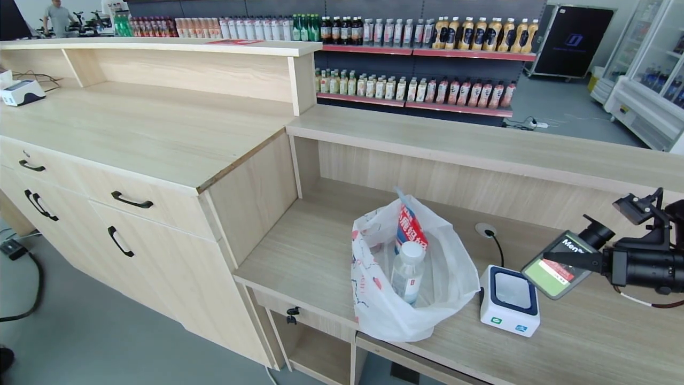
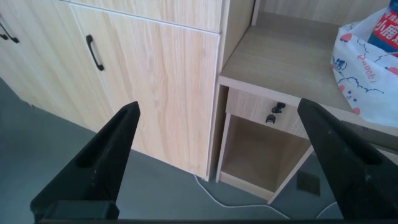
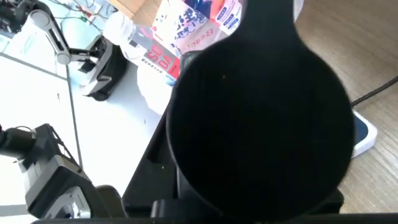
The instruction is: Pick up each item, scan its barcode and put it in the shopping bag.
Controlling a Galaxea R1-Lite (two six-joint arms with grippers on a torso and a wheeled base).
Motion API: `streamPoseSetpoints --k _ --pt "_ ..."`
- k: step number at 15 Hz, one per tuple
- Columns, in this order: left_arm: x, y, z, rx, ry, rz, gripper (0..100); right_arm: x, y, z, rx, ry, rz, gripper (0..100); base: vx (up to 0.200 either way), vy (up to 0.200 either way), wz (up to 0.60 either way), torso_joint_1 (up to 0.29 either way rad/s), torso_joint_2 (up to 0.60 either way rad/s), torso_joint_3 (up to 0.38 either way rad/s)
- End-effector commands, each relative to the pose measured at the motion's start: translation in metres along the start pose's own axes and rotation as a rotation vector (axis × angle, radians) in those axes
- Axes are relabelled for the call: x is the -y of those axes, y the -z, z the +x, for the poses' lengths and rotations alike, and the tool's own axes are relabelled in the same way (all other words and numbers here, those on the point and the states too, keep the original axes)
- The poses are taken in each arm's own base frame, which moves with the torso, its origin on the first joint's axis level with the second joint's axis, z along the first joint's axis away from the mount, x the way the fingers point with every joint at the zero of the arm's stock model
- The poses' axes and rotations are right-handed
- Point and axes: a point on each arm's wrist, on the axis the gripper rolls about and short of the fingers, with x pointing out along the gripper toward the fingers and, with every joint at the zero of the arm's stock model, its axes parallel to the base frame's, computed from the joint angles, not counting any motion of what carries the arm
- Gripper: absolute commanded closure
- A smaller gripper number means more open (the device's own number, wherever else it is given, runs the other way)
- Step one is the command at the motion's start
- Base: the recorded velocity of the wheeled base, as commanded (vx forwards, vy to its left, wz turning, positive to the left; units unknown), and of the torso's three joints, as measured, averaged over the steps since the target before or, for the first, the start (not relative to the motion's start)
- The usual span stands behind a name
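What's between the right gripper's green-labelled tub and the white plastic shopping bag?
The white, blue-rimmed barcode scanner, seen in the head view.

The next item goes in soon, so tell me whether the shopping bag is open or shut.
Open. The shopping bag has its mouth spread wide, and a bottle and a red pack stand visible inside.

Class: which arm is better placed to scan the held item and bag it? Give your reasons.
Right. The right gripper already grips a green-labelled container close by the barcode scanner, and the shopping bag stands beside that. The left gripper is open and empty, low by the cabinet front.
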Motion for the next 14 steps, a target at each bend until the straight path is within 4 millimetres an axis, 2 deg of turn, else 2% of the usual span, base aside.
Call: streamPoseSetpoints --k 1,5,14 --pt "0.0 0.0 0.0 0.001 0.0 0.0 0 0.014 0.008 0.014 -0.018 -0.022 0.006 100 0.0 0.0 0.0 0.0 0.0 0.0" --pt "0.0 0.0 0.0 0.001 0.0 -0.002 0 0.017 0.014 0.027 -0.032 -0.051 -0.063 100 0.0 0.0 0.0 0.0 0.0 0.0" --pt "0.0 0.0 0.0 0.001 0.0 0.0 0 0.027 0.023 0.037 -0.042 -0.062 -0.113 100 0.0 0.0 0.0 0.0 0.0 0.0"
